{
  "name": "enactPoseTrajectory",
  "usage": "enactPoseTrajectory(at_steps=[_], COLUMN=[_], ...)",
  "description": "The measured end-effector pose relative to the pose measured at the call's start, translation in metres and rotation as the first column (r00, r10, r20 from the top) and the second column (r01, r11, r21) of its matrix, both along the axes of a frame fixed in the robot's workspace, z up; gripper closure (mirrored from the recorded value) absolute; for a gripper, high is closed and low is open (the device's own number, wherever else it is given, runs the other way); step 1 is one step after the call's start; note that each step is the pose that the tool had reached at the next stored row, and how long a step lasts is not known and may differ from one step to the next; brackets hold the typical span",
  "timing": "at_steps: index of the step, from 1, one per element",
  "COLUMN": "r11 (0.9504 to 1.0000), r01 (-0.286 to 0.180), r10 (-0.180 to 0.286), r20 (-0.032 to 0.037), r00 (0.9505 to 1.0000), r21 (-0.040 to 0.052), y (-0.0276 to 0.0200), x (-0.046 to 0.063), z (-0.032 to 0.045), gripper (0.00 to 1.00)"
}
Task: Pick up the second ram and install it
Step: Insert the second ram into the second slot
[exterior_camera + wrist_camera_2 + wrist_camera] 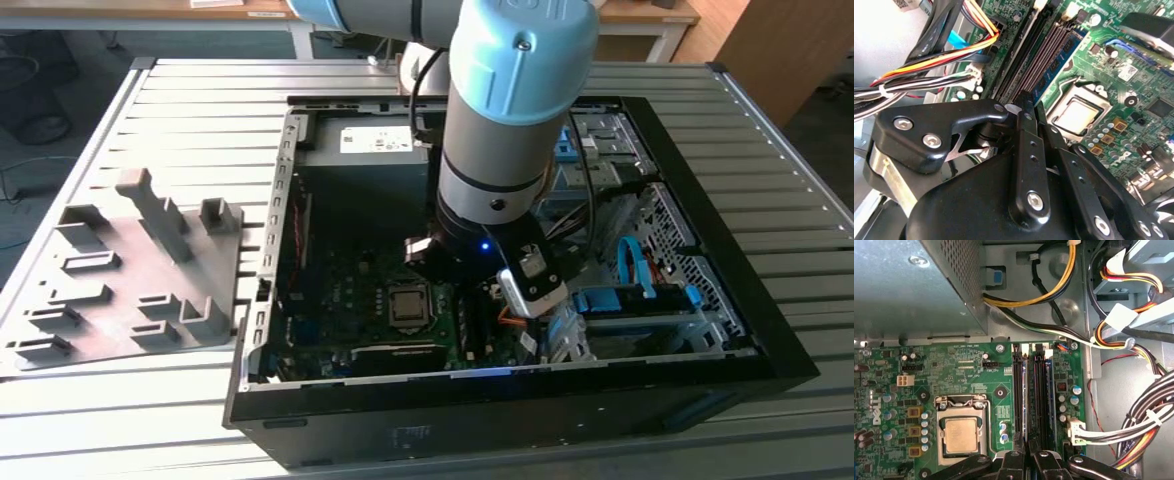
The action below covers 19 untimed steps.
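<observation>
The gripper point(1026, 460) is down inside the open computer case point(747, 330), fingers point(1026, 150) drawn narrow over the memory slots point(1036, 390) beside the CPU socket point(961, 435). The second ram point(1025, 390) stands on edge in its slot, apparently seated, fingertips at its top edge as if pressing it home.

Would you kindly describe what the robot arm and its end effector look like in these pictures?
The arm is a thick silver-grey tube with a pale blue cap at its joint and a black cable running down its side. Its wrist section is black, with a small blue light and a silver-cased camera strapped on. The end effector is glossy black, built of linked bars joined by silver screws.
</observation>
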State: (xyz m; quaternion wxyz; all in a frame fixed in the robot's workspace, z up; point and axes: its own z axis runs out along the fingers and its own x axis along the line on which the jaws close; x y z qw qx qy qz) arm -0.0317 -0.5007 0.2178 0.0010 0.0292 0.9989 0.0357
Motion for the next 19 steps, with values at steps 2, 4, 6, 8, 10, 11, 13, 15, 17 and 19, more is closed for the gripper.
enactPoseTrajectory(at_steps=[2, 4, 6, 8, 10, 11, 13, 15, 17, 19], r11=[1.0, 1.0, 1.0, 1.0, 1.0, 1.0, 1.0, 1.0, 1.0, 1.0], r01=[0.0, 0.0, 0.0, 0.0, 0.001, 0.001, 0.001, 0.001, 0.001, 0.001], r10=[0.0, 0.0, 0.0, 0.0, -0.001, -0.001, -0.001, -0.001, -0.001, -0.001], r20=[0.0, -0.0001, -0.0001, -0.0001, -0.0001, -0.0001, -0.0001, -0.0001, -0.0001, -0.0001], r00=[1.0, 1.0, 1.0, 1.0, 1.0, 1.0, 1.0, 1.0, 1.0, 1.0], r21=[0.0002, -0.0004, -0.0007, -0.0008, -0.0008, -0.001, -0.0012, -0.0014, -0.0019, -0.0019], y=[0.0011, 0.0012, 0.0013, 0.0014, 0.0014, 0.0016, 0.0023, 0.0029, 0.0034, 0.0043], x=[0.0001, 0.0, 0.0, 0.0, 0.0003, 0.0005, 0.0007, 0.0008, 0.0007, 0.0007], z=[-0.001, -0.0013, -0.0018, -0.0024, -0.0031, -0.0034, -0.0041, -0.0047, -0.0049, -0.005], gripper=[0.86, 0.86, 0.86, 0.86, 0.86, 0.86, 0.86, 0.86, 0.86, 0.86])
